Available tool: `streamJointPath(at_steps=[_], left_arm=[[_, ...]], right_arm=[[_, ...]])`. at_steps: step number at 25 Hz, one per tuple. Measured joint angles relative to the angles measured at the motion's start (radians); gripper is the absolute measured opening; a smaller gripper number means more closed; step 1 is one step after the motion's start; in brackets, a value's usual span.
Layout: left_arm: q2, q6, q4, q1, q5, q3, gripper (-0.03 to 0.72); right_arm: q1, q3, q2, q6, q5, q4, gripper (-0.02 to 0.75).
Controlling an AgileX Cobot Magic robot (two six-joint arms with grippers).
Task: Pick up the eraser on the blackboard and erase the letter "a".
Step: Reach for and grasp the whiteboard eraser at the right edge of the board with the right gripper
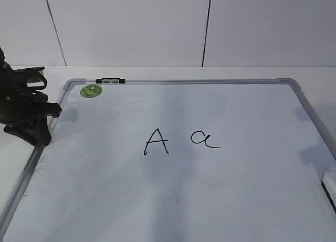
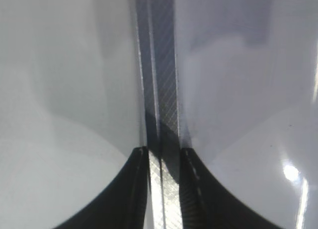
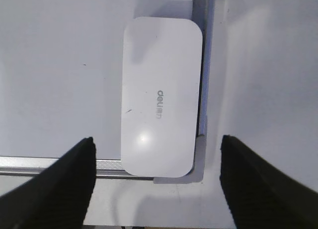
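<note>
The blackboard [image 1: 157,200] lies flat, white with a silver frame. The cursive letter "a" [image 1: 203,139] is written near its middle, to the right of a capital "A" [image 1: 156,141]. The white eraser [image 3: 161,90] lies on the board's corner against the frame; only its edge shows at the far right of the exterior view [image 1: 331,185]. My right gripper [image 3: 156,139] is open above the eraser's near end, one finger on each side, not touching it. It is outside the exterior view. My left gripper [image 1: 35,130] grips the board's left frame [image 2: 161,90] between its fingers.
A round green magnet [image 1: 91,91] sits at the board's far left corner. A black clip [image 1: 110,81] is on the far frame. A white wall stands behind the table. Bare white table [image 3: 268,65] lies beyond the board's right frame.
</note>
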Motion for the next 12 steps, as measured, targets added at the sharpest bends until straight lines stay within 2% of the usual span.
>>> streamJointPath(at_steps=[5, 9, 12], left_arm=[[0.0, -0.001, 0.0, 0.0, 0.0, 0.0, 0.134], [0.0, -0.001, 0.0, 0.0, 0.0, -0.001, 0.133], [0.0, -0.001, 0.0, 0.0, 0.0, -0.001, 0.132]], right_arm=[[0.0, 0.0, 0.015, 0.0, -0.004, 0.002, 0.6], [0.0, 0.0, 0.054, -0.01, -0.01, 0.002, 0.663], [0.0, 0.0, 0.101, -0.019, -0.019, -0.009, 0.678]])
